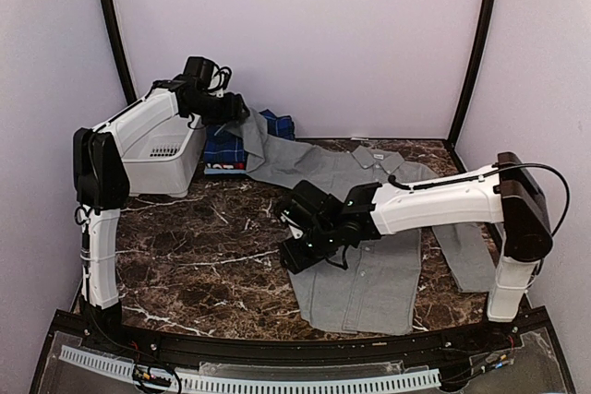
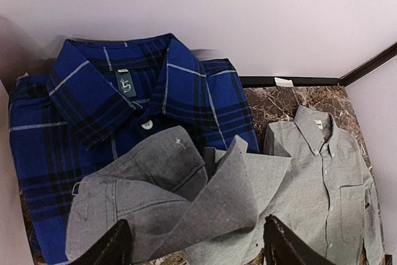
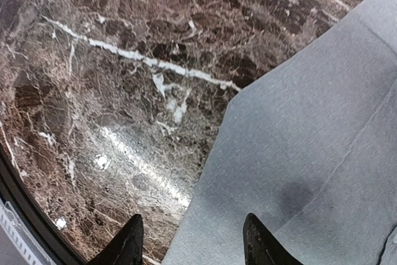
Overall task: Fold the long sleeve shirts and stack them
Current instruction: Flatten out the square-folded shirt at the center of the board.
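The light grey shirt (image 1: pixel 369 246) lies front up on the marble table, collar (image 1: pixel 374 156) toward the back. One of its sleeves (image 2: pixel 167 197) is draped over the folded dark blue plaid shirt (image 2: pixel 124 110) at the back left. My left gripper (image 2: pixel 201 249) hovers over that sleeve's cuff with its jaws wide apart; in the top view it (image 1: pixel 238 113) is at the sleeve's end. My right gripper (image 3: pixel 192 246) is open just above the grey shirt's left edge (image 3: pixel 298 153), one finger over bare table; the top view shows it (image 1: pixel 294 251) there. A thin red and white strip (image 1: pixel 220 169) shows at the plaid shirt's near edge.
A white plastic basket (image 1: pixel 166 159) stands at the back left beside the plaid shirt (image 1: pixel 231 147). The grey shirt's other sleeve (image 1: pixel 466 246) runs down near the right arm's base. Walls close the back and both sides. Dark marble table (image 1: pixel 203 246) shows at the front left.
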Motion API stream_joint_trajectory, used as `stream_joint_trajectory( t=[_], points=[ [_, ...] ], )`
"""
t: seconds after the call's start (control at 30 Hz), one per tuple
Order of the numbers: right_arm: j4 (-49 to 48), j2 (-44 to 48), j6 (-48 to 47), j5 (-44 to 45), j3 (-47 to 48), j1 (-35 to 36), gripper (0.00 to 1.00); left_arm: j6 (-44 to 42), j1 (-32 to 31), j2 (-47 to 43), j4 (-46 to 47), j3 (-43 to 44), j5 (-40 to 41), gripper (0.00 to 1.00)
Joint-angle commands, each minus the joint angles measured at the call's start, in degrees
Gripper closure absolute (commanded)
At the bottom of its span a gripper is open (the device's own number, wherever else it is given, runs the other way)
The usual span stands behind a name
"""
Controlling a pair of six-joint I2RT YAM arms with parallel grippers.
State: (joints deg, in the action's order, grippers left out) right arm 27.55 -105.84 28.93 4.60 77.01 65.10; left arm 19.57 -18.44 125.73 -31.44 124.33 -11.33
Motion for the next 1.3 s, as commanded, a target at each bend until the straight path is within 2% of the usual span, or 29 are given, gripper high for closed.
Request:
stream_joint_trajectory(
  t=[0.0, 0.2, 0.37, 0.5, 0.63, 0.87, 1.03, 1.07, 1.17, 1.27],
  points=[
    [2.3, -3.6, 3.3, 3.7, 2.4, 2.9, 0.48, -0.8, -0.8, -4.7, -2.8, -0.9, -1.6, 0.23],
    [3.8, -7.9, 4.5, 5.1, 5.0, 4.3, 0.49, -1.6, -1.9, -7.6, -2.5, -3.9, -2.1, 0.12],
    [5.7, -10.4, 4.9, 6.4, 6.7, 4.3, 0.50, -0.4, -2.6, -12.9, 0.7, -11.6, -4.1, 0.11],
    [7.0, -11.9, 4.9, 6.6, 7.8, 4.4, 0.57, 0.2, -2.9, -16.2, 2.4, -16.7, -4.5, 0.11],
    [8.2, -12.9, 4.6, 6.4, 9.0, 4.3, 0.69, 1.1, -3.3, -20.2, 5.2, -22.5, -4.4, 0.11],
    [7.0, -9.8, 3.9, 4.0, 8.3, 2.5, 1.00, 2.2, -4.4, -26.4, 8.0, -32.3, -5.7, 0.12],
    [4.0, -4.7, 3.1, 0.2, 5.2, 0.1, 1.00, 2.1, -6.1, -29.8, 8.8, -37.3, -6.2, 0.12],
    [4.1, -4.2, 2.7, 0.3, 5.4, 0.0, 0.97, 2.1, -6.5, -30.0, 8.9, -37.7, -6.4, 0.12],
    [6.1, -4.6, 1.4, 0.6, 7.2, 0.4, 0.78, 2.6, -6.9, -30.9, 9.0, -39.8, -7.1, 0.12],
    [7.6, -6.2, 1.0, 1.8, 8.9, 1.9, 0.72, 3.7, -7.6, -32.2, 10.3, -42.1, -7.5, 0.12]
  ],
)
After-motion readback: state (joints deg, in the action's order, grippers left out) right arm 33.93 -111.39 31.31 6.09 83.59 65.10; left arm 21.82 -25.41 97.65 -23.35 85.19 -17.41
